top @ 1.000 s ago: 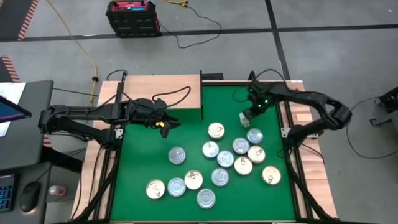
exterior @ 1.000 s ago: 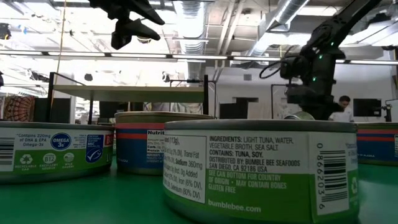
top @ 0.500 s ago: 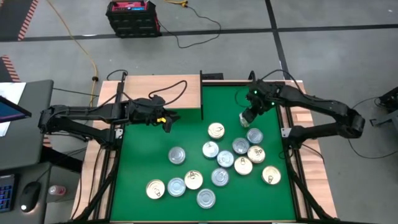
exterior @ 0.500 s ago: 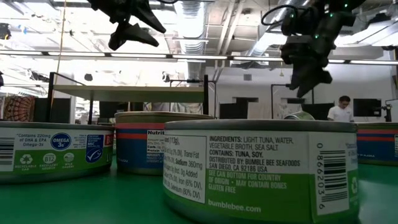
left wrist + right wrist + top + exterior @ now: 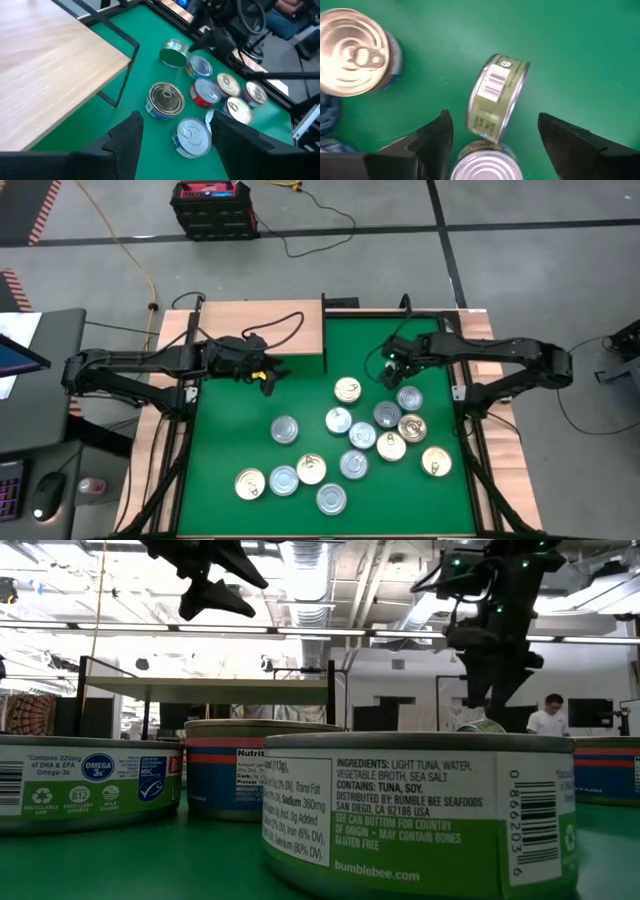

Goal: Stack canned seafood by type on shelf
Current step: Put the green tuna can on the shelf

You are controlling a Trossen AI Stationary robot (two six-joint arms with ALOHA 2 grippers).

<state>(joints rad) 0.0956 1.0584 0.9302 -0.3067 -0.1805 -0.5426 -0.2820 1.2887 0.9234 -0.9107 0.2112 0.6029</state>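
Observation:
Several round tins of canned seafood point(image 5: 362, 435) lie flat on the green mat, silver or gold lids up. One green-labelled tin point(image 5: 497, 97) stands tilted on its rim against a silver-lidded tin point(image 5: 484, 164); it also shows in the left wrist view point(image 5: 174, 52). My right gripper point(image 5: 492, 145) hovers open above it point(image 5: 395, 363), a finger on either side, touching nothing. The shelf point(image 5: 255, 330), a light-wood board on a dark frame, stands at the mat's far left. My left gripper point(image 5: 268, 376) hangs open in the air by the shelf's near right corner point(image 5: 175, 145).
The shelf's dark legs point(image 5: 117, 90) stand on the mat near my left gripper. A gold-lidded tin point(image 5: 352, 52) lies close beside the tilted one. Free green mat point(image 5: 230, 440) lies in front of the shelf. A person point(image 5: 548, 715) shows in the room far behind the table.
My right gripper has risen from beside the tilted tin and swung toward the table's left, now standing over it. The tin has stayed where it was, still on its rim.

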